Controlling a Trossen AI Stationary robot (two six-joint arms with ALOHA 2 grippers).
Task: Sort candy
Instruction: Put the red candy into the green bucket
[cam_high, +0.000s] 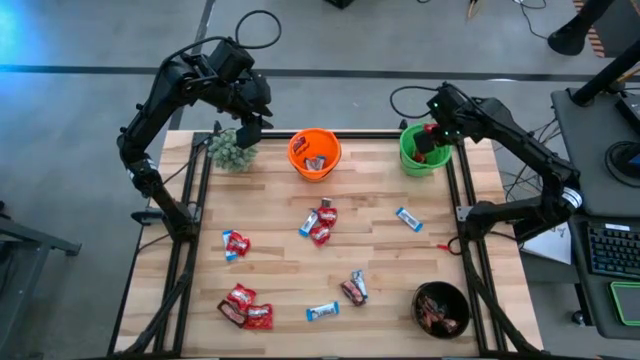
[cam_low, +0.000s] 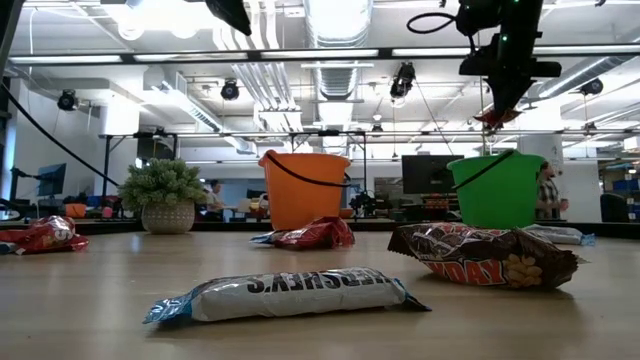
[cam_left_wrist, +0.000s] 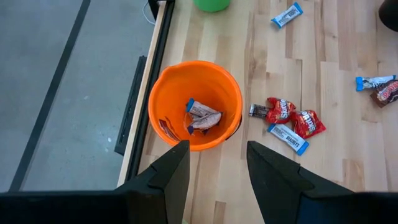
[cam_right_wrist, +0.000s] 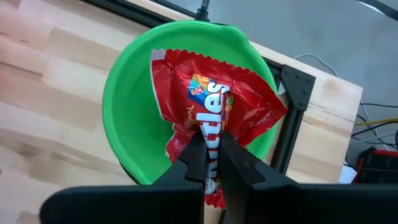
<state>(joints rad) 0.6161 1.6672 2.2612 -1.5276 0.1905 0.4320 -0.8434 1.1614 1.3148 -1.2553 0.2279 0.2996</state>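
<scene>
Candy: red crinkly foil Skittles packet (cam_right_wrist: 214, 118) | light, limp, slippery; best pinched at its flat edge | right gripper (cam_right_wrist: 211, 158) clamped on it above green plastic bucket (cam_right_wrist: 127, 112), tabletop's far-right corner | left gripper (cam_left_wrist: 214, 171) fingers apart, empty, high to the left of orange plastic bucket (cam_left_wrist: 168, 93)

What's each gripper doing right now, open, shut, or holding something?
Left gripper: open, empty, high to the left of the orange bucket.
Right gripper: shut on a red Skittles packet, over the green bucket.

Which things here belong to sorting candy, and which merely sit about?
Job: red Skittles packet in right pincer; green plastic bucket; orange plastic bucket; black bowl; loose wrapped candy.
Bystanders: small green potted plant; keyboard.
</scene>
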